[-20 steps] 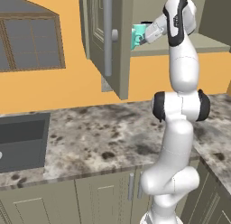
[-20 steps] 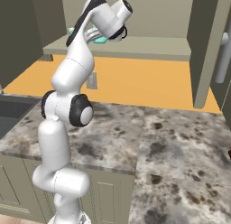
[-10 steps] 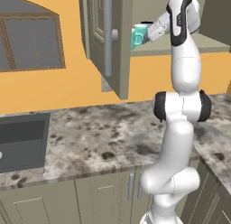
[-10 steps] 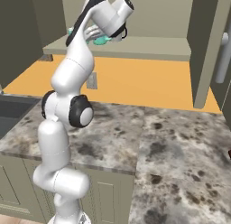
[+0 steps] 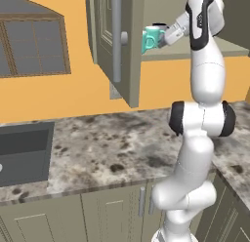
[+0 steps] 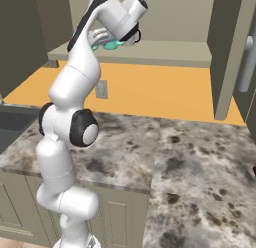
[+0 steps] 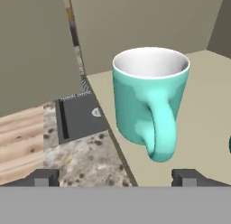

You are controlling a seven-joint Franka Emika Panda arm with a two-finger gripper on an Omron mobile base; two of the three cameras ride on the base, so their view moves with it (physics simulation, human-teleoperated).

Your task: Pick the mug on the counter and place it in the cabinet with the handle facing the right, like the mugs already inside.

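Observation:
The teal-green mug (image 7: 149, 99) stands upright on the cabinet shelf (image 7: 203, 123), close to the shelf's front edge. Its loop handle (image 7: 161, 137) points straight back at the hand camera. My gripper (image 7: 116, 177) is open just behind the handle, and its two dark fingertips (image 7: 45, 177) sit wide apart and clear of the mug. From the left base view, the mug (image 5: 152, 38) sits at the open cabinet's left end with the gripper (image 5: 166, 36) right beside it. In the right base view, the mug (image 6: 115, 43) peeks out behind the hand. A dark teal sliver (image 7: 229, 144) shows at the frame edge.
The cabinet's open left door (image 5: 122, 46) with its long silver bar (image 5: 116, 36) hangs just left of the mug. The right door (image 6: 227, 52) stands open too. Below lie the speckled counter (image 5: 107, 143) and a dark sink (image 5: 24, 151).
The arm's upper part has drawn back slightly to the right in the left base view. The mug stays in the same spot on the shelf.

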